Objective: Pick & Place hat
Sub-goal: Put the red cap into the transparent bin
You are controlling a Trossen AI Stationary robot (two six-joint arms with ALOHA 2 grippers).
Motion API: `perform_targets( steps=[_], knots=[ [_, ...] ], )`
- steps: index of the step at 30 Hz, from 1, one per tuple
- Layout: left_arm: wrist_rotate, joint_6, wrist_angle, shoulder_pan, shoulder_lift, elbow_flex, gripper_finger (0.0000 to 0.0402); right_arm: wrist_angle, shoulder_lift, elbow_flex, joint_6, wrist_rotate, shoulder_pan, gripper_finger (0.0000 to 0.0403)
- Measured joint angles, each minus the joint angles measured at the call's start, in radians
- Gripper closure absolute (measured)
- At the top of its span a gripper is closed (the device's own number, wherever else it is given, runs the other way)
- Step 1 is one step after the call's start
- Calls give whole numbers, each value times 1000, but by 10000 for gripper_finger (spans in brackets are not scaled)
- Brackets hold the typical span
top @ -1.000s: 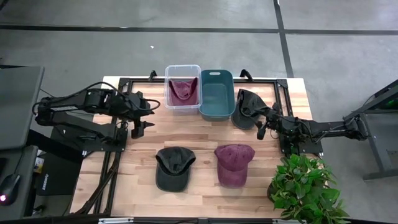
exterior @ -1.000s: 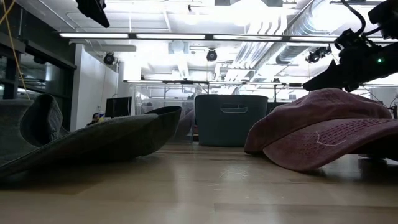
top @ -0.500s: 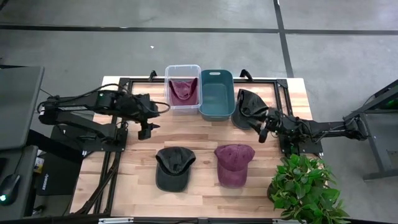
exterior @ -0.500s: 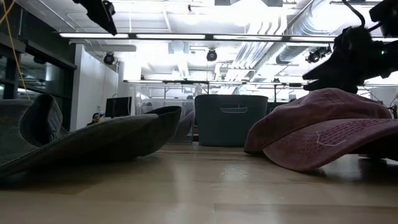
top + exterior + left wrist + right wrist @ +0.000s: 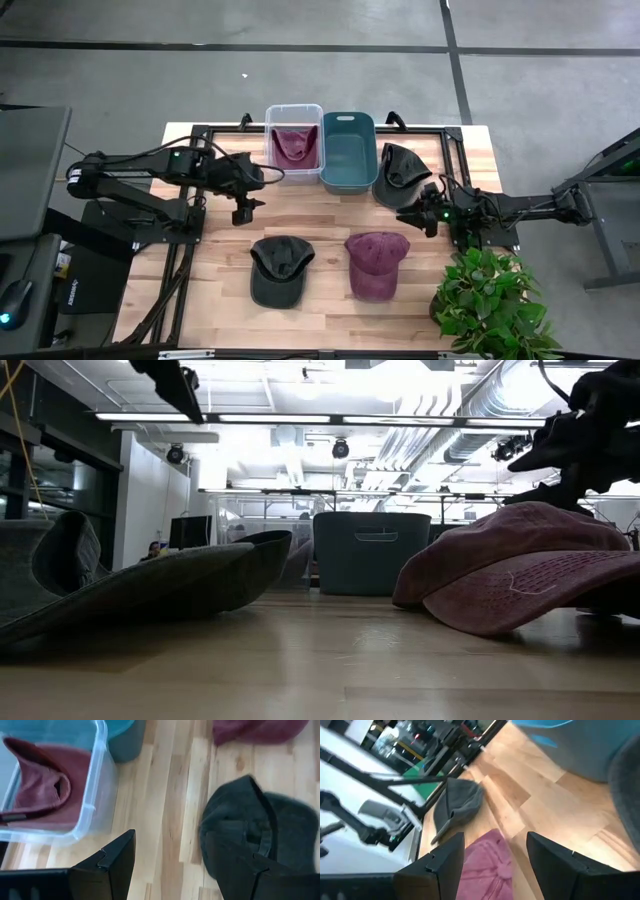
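Note:
A dark grey hat (image 5: 278,270) and a maroon hat (image 5: 375,263) lie on the table near its front, only the maroon one crown up. Another dark hat (image 5: 398,172) lies at the far right beside the teal bin (image 5: 348,150). A maroon hat (image 5: 293,145) lies in the clear bin (image 5: 270,140). My left gripper (image 5: 243,210) hangs open and empty above the table, between the clear bin and the dark grey hat (image 5: 255,835). My right gripper (image 5: 417,216) is open and empty, just on the near side of the far-right dark hat.
The two bins stand side by side at the table's far edge. A potted plant (image 5: 490,300) stands at the near right corner. Bare wood (image 5: 330,215) lies between the bins and the two front hats. Black frame rails (image 5: 190,240) run along the table's left side.
My left gripper has gone toward the table's right edge, nearer the dark grey hat, and has stayed open. My right gripper has shifted a little toward the near edge, away from the far-right dark hat.

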Motion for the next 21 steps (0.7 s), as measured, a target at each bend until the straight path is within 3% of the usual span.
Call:
perform_targets(
  steps=[5, 10, 14, 21],
  knots=[
    [-23, -88, 19, 0, 11, 1, 179, -22, 1, 5, 29, -41, 0, 194],
    [-37, -187, 21, 0, 6, 0, 179, -268, 36, 100, 59, -35, 0, 194],
    [21, -212, 34, 0, -8, -1, 179, -427, 123, 214, 13, -9, -1, 194],
    [47, -212, 44, 0, -43, -1, 179, -540, 352, 394, -55, -16, -1, 194]
  ],
)
